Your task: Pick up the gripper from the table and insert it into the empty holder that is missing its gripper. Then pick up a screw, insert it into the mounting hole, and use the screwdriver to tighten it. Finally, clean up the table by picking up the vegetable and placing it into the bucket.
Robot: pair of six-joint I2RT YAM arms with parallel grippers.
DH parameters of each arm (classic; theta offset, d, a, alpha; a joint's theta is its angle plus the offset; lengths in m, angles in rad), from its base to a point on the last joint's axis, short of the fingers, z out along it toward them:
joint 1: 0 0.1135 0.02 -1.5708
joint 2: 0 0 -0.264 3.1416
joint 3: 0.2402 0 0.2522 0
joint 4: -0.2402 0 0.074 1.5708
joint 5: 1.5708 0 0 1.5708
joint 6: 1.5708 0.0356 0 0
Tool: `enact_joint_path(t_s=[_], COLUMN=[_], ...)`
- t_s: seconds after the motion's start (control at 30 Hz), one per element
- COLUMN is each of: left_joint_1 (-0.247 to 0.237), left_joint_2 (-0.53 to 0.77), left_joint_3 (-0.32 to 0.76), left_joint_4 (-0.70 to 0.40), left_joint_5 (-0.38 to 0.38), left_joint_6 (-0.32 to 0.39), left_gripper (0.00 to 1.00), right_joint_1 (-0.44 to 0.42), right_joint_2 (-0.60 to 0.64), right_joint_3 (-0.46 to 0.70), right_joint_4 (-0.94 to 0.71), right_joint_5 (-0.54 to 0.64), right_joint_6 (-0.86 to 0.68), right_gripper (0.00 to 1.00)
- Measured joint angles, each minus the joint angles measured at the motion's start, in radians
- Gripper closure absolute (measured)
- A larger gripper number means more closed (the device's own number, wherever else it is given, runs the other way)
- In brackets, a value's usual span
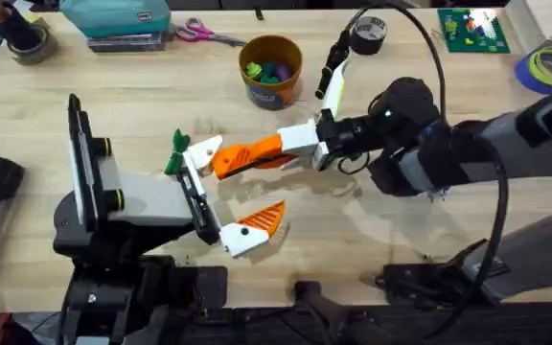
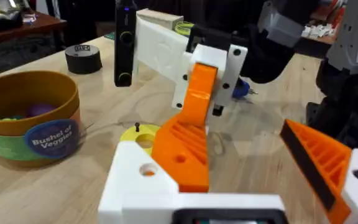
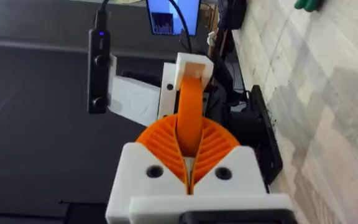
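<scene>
The right gripper (image 1: 290, 146) is clenched on the loose orange ribbed plastic wedge (image 1: 247, 156) and presses it against the bare white angular finger block (image 1: 202, 151) of the left gripper (image 1: 230, 192), whose fingers stand spread apart. The first step looks underway but unfinished, since in the left wrist view the wedge's hole sits off the block's hole. Everything else seems undone: the yellow-orange cylindrical tub (image 1: 274, 91) waits behind, the small green leafy toy vegetable (image 1: 177, 151) lies on the table just beside the block, and the tiny dark screw (image 2: 137, 127) stands unpicked.
</scene>
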Motion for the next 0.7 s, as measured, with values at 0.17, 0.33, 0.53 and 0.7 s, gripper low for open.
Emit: enact_joint_path(t_s=[0.17,0.33,0.53,0.7], left_joint_1=[0.0,0.0,0.0,0.0], left_joint_2=[0.0,0.0,0.0,0.0], left_joint_3=[0.0,0.0,0.0,0.0], left_joint_4=[0.0,0.001,0.001,0.001], left_joint_5=[-0.002,-0.005,-0.007,-0.008], left_joint_6=[0.0,0.0,0.0,0.0], left_gripper=[0.015,0.015,0.015,0.016], right_joint_1=[0.002,0.017,0.018,0.018], right_joint_2=[0.0,0.0,0.0,0.004], right_joint_3=[0.0,0.021,0.026,0.026], right_joint_4=[-0.006,-0.041,-0.048,-0.048], right_joint_5=[0.006,0.013,0.014,0.014], right_joint_6=[-0.003,-0.017,-0.03,-0.033], right_gripper=[0.992,0.992,0.992,0.992])
